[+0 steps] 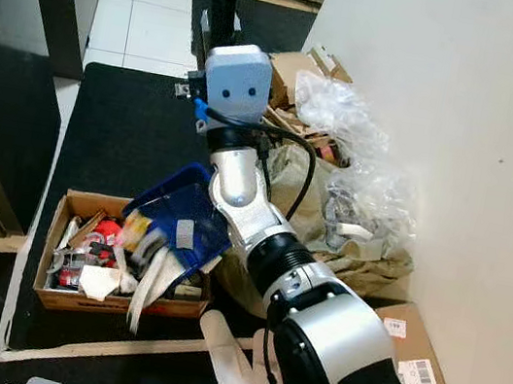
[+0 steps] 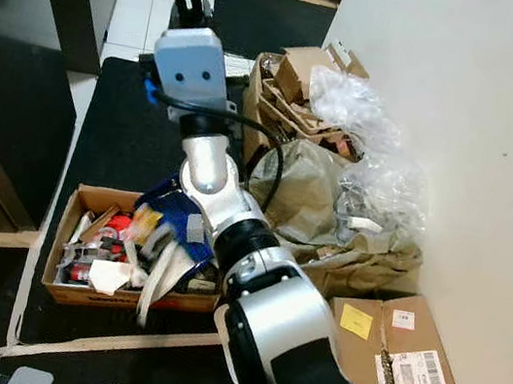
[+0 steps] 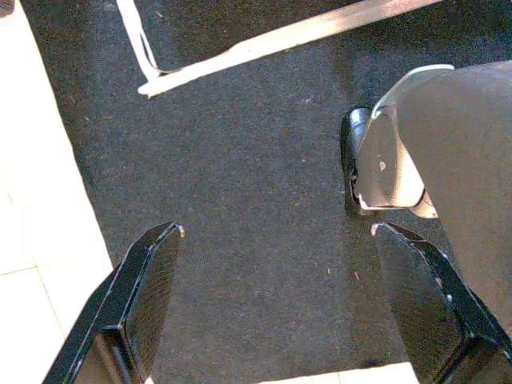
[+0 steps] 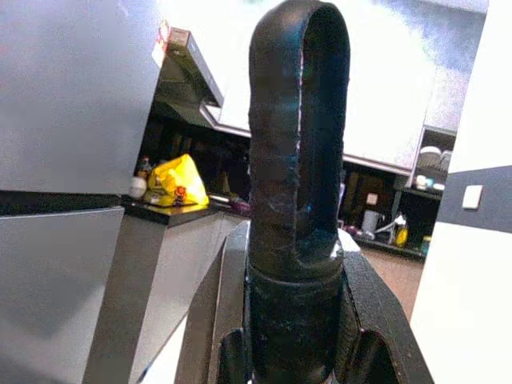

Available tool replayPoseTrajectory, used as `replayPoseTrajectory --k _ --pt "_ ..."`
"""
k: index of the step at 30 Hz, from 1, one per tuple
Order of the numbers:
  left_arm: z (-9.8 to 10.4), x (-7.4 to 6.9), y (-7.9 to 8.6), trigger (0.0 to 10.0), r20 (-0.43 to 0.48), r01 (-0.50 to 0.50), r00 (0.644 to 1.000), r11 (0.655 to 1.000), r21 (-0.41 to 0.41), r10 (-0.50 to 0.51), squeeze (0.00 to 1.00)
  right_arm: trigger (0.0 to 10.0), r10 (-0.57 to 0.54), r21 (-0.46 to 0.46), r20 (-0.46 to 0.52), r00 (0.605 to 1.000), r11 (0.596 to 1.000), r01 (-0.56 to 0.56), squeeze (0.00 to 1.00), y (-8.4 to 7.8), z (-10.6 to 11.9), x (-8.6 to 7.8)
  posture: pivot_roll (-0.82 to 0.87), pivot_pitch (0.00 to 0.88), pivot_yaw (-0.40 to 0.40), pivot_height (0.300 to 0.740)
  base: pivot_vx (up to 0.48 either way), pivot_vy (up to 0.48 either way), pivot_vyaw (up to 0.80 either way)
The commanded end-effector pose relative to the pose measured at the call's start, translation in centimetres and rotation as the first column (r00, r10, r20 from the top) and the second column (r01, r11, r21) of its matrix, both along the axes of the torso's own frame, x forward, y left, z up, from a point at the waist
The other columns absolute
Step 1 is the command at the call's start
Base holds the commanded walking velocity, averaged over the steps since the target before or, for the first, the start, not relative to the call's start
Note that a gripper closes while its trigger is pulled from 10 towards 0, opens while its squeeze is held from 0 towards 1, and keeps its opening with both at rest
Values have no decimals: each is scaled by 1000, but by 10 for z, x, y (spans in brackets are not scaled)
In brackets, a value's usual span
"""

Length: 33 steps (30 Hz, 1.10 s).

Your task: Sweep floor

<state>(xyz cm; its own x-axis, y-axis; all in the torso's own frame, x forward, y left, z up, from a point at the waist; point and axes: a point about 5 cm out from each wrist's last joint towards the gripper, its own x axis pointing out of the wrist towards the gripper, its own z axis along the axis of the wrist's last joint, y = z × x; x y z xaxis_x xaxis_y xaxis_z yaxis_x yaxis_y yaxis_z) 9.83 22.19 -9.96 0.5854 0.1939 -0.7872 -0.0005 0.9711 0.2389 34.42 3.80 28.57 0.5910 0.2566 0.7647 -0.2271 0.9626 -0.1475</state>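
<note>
The right claw [image 4: 296,336] is clamped on a black dustpan handle [image 4: 298,160] (looped at its end), raised at 12 o'clock beyond the cardboard box [image 1: 72,294]. The left claw [image 3: 276,296] hangs spread over the dark mat [image 3: 240,160].

The black handle [image 4: 298,200] runs out at the frame edge (its lower length unseen), hiding the right gripper's fingertips

Even indoor light renders the head views fairly sharp, with the white wall [image 1: 462,138] bright and the black mat [image 1: 119,130] swallowing detail, while the right wrist view blows out to glare overhead, its near handle loop [image 4: 298,136] soft, dark and slightly blurred.
</note>
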Motion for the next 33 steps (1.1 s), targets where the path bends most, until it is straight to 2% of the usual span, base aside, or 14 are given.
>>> replayPoseTrajectory --k 1,10,15,16,18,20,21,22,24,26,28,33 --pt "-16 -37 -47 10000 -133 78 986 988 -133 -96 0 10000 29 23 79 996 999 -30 0 5 7 -9 201 206 -230 740 0 0 0" --pt "-16 -39 -50 10000 -128 83 987 987 -135 -100 0 10000 -43 18 59 997 999 42 0 4 3 -6 204 220 -237 740 0 0 0" --pt "-16 -40 -52 10000 -126 84 987 987 -137 -101 0 10000 -71 -4 102 992 997 72 0 2 3 -6 205 224 -240 740 0 0 0" --pt "-16 -40 -52 10000 -124 87 987 987 -138 -104 0 10000 -76 -22 157 985 997 80 0 4 4 -10 206 225 -242 740 0 0 0" --pt "-16 -40 -52 10000 -124 87 987 987 -138 -104 0 10000 -76 -22 157 985 997 80 0 4 4 -10 206 225 -242 740 0 0 0" --pt "-16 -39 -54 10000 -118 95 987 986 -139 -111 0 10000 -41 -78 314 948 995 69 0 15 4 -25 205 224 -245 740 0 0 0" --pt "-16 -39 -54 10000 -118 95 987 986 -139 -111 0 10000 -41 -78 314 948 995 69 0 15 4 -25 205 224 -245 740 0 0 0" --pt "-16 -39 -55 10000 -116 98 987 985 -140 -115 0 10000 -6 -111 373 928 993 51 0 21 0 -33 208 226 -248 740 0 0 0" --pt "-16 -38 -55 10000 -115 100 987 985 -140 -117 0 10000 16 -130 404 915 991 40 0 25 -3 -38 210 226 -249 740 0 0 0" --pt "-16 -38 -55 10000 -115 100 987 985 -140 -117 0 10000 16 -130 404 915 991 40 0 25 -3 -38 210 226 -249 740 0 0 0" --pt "-16 -37 -56 10000 -111 107 986 984 -139 -123 0 10000 105 -189 408 907 982 -29 0 38 -19 -52 212 223 -249 740 0 0 0" --pt "-16 -37 -56 10000 -108 111 986 984 -138 -126 0 10000 169 -233 382 909 969 -82 0 47 -36 -62 203 216 -245 740 0 0 0"
